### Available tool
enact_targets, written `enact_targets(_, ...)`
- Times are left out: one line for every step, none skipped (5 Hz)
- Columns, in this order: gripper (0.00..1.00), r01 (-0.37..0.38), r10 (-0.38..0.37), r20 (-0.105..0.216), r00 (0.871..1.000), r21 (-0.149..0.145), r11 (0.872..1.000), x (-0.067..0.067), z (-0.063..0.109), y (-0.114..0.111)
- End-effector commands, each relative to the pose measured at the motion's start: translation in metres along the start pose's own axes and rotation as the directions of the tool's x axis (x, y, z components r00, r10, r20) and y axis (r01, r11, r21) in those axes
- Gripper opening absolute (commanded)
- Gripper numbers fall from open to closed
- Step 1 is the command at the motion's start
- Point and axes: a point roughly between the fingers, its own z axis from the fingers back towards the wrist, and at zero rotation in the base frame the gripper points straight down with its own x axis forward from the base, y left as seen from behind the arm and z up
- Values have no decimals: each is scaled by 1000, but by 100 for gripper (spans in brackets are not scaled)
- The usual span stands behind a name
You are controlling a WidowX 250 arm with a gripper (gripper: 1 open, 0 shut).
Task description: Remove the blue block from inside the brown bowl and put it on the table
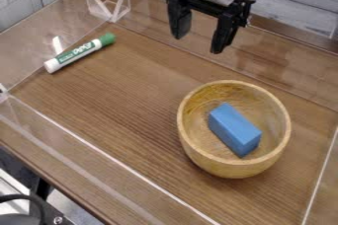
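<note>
A light-blue block lies flat inside the round tan wooden bowl, which sits on the dark wood-grain table at the right. My black gripper hangs at the top of the view, pointing down, above and behind the bowl and well apart from it. Its two fingers stand wide open with nothing between them.
A green-and-white marker lies at the left of the table. Low clear acrylic walls edge the tabletop on all sides. A light wall with horizontal slats stands behind the arm.
</note>
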Motion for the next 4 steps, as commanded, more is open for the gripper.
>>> enact_targets(100,-80,80,-10,997,-10,997,-5,-6,-9)
enact_targets(100,-216,217,4,976,-28,976,-14,-7,-27)
enact_targets(100,-376,378,32,925,-53,925,-21,-5,-46)
enact_targets(100,-512,516,46,855,-82,855,-22,-6,-63)
